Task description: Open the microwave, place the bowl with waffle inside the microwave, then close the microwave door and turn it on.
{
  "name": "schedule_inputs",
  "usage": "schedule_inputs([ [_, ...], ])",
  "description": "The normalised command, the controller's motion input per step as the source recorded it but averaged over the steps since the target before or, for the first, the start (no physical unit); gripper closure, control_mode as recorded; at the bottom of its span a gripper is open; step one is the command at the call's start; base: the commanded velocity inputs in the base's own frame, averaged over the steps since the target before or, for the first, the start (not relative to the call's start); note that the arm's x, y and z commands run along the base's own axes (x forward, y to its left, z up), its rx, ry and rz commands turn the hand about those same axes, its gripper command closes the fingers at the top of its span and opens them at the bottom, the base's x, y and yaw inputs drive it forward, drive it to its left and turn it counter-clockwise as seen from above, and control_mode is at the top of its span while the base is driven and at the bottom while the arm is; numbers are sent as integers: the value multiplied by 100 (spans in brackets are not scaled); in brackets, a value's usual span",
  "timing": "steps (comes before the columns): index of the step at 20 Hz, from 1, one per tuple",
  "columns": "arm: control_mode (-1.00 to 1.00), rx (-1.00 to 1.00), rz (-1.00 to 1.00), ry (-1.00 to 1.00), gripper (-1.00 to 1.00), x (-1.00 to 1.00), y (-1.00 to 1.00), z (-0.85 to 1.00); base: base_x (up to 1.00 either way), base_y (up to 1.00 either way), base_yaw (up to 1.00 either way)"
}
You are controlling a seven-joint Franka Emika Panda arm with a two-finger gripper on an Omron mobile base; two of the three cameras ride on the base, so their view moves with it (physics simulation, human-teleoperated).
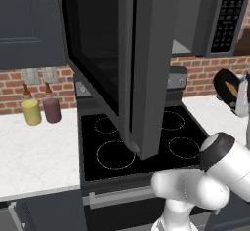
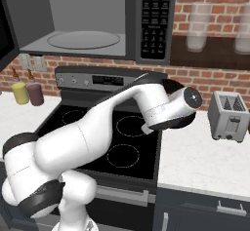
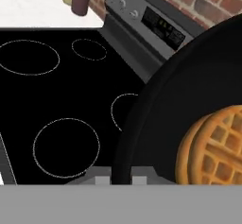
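The microwave (image 2: 83, 15) hangs above the stove with its cavity and glass turntable exposed and its keypad strip (image 2: 156, 20) on the right. The microwave door (image 1: 100, 45) is swung wide open over the left of the stove. A black bowl (image 3: 189, 86) fills the right of the hand view, with the golden waffle (image 3: 215, 147) lying in it. My gripper (image 3: 121, 179) is shut on the bowl's rim. In the left base view the bowl (image 1: 225, 85) is tilted in the air at the stove's right side, below the keypad, with the gripper (image 1: 242, 98) beside it.
The black glass-top stove (image 3: 56, 100) lies to the left of the bowl. A silver toaster (image 2: 228, 115) stands on the right counter. A yellow jar (image 1: 31, 111) and a maroon jar (image 1: 52, 109) sit on the left counter by the wall. Glasses (image 2: 197, 28) stand on a shelf to the right of the microwave.
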Motion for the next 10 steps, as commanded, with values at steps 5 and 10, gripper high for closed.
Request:
schedule_inputs([
  [5,-100,-23,40,-6,100,-72,76,93,0,0,0],
  [10,-100,-31,27,-6,100,-73,95,66,0,0,0],
])
